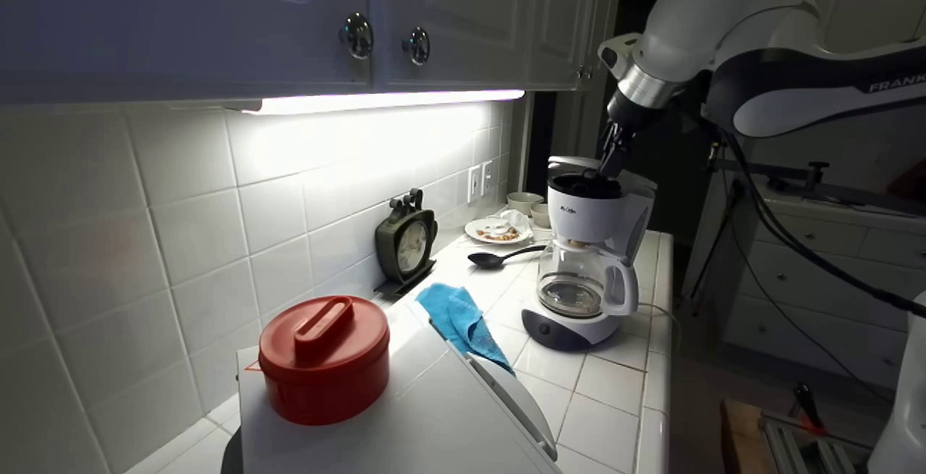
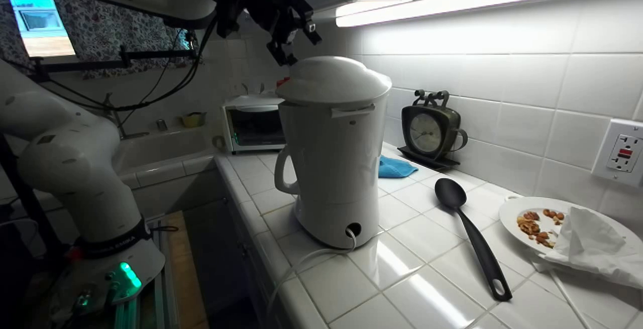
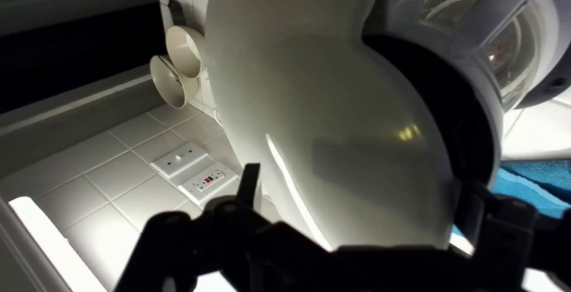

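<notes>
A white coffee maker [image 1: 587, 219] stands on the tiled counter, its glass carafe [image 1: 571, 287] seated below. Its glossy lid [image 3: 330, 100] is partly raised, and the wrist view shows the dark brew opening [image 3: 450, 100] beneath the front edge. My gripper [image 2: 303, 50] hangs just over the top of the machine, jaws wide apart. In the wrist view one finger [image 3: 248, 183] shows beside the lid's left edge, and the other lies at its front edge near the opening. Whether either touches the lid I cannot tell; nothing appears gripped.
A red lidded pot [image 1: 325, 365] sits on a white toaster oven [image 1: 434, 416], with a blue cloth [image 1: 461, 320] behind. A vintage clock [image 2: 427, 130] leans near the wall. A black spoon [image 2: 477, 238] and a plate [image 2: 512, 223] of nuts share the counter. Cabinets [image 1: 448, 18] overhang.
</notes>
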You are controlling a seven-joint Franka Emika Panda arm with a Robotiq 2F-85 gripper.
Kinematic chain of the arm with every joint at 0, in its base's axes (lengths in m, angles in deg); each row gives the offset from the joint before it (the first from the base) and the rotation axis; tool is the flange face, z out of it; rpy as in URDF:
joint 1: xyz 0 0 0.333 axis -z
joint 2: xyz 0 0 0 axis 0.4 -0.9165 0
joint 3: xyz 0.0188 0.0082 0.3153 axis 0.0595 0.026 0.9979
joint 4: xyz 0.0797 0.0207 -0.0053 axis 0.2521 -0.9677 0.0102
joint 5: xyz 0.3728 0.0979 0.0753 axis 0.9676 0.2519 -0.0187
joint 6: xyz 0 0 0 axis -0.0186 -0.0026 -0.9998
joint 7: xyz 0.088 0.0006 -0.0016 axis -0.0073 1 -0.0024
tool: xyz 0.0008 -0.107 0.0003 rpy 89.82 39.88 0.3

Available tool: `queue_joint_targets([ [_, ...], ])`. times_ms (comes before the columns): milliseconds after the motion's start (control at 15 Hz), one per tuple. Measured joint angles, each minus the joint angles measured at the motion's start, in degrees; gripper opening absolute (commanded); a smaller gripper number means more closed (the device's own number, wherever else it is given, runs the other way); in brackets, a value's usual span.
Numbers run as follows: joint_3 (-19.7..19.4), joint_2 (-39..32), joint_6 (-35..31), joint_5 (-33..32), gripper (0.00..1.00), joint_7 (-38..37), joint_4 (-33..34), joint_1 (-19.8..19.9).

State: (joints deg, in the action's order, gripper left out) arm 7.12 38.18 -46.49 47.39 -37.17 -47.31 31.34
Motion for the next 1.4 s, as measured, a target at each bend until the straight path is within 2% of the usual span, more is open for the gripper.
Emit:
queue_joint_targets([
  [333, -0.3, 0.67, 2.53, -4.87, 1.0, 0.01, 3.13, 0.55],
  [867, -9.06, 3.08, -3.98, -8.36, 1.0, 4.6, 4.62, 1.5],
  [1400, -12.57, 6.37, -4.34, -9.19, 1.0, 8.07, 8.09, 5.2],
])
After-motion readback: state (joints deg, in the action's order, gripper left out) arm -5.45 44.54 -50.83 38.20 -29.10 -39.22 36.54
